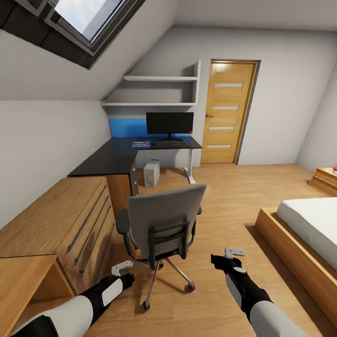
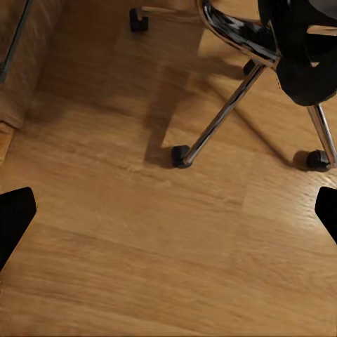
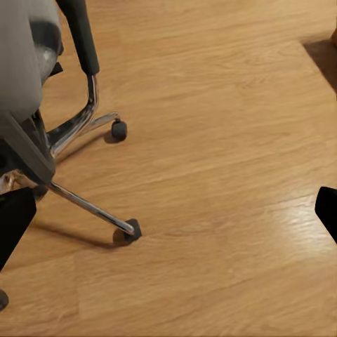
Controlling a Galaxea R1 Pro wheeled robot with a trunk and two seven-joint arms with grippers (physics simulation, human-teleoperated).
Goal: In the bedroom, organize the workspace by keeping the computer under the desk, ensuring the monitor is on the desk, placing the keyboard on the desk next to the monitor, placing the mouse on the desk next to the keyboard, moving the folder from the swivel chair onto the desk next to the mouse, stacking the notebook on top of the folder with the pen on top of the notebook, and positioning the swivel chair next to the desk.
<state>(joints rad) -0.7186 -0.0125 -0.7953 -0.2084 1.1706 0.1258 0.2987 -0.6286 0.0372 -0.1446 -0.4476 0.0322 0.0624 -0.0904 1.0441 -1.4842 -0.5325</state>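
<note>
**Attic bedroom, chair between the arms and the desk**

The bedroom has a light wood floor (image 1: 243, 196), pale grey walls and a sloped ceiling with a skylight (image 1: 89, 14). A low wood-framed bed (image 1: 304, 229) lies at the right, a wooden door (image 1: 227, 112) stands in the far wall, and a light wood dresser (image 1: 70, 220) runs along the left wall.

In the far corner stands the desk (image 1: 117, 157) with its black top and blue back panel. The monitor (image 1: 169, 124) stands on it, the keyboard (image 1: 171, 143) lies just in front of the monitor, and a small bluish flat item, too small to identify, lies on the top beside the keyboard. The computer (image 1: 151, 173) sits on the floor under the desk.

The swivel chair (image 1: 164, 220) stands on the open floor well apart from the desk, its back toward the camera.

The left gripper (image 1: 122, 269) and right gripper (image 1: 229, 255) hover low on either side of the chair, both with fingers spread and holding nothing. The wrist views look down on the chrome chair base (image 2: 225, 119) and its casters (image 3: 130, 230).
</note>
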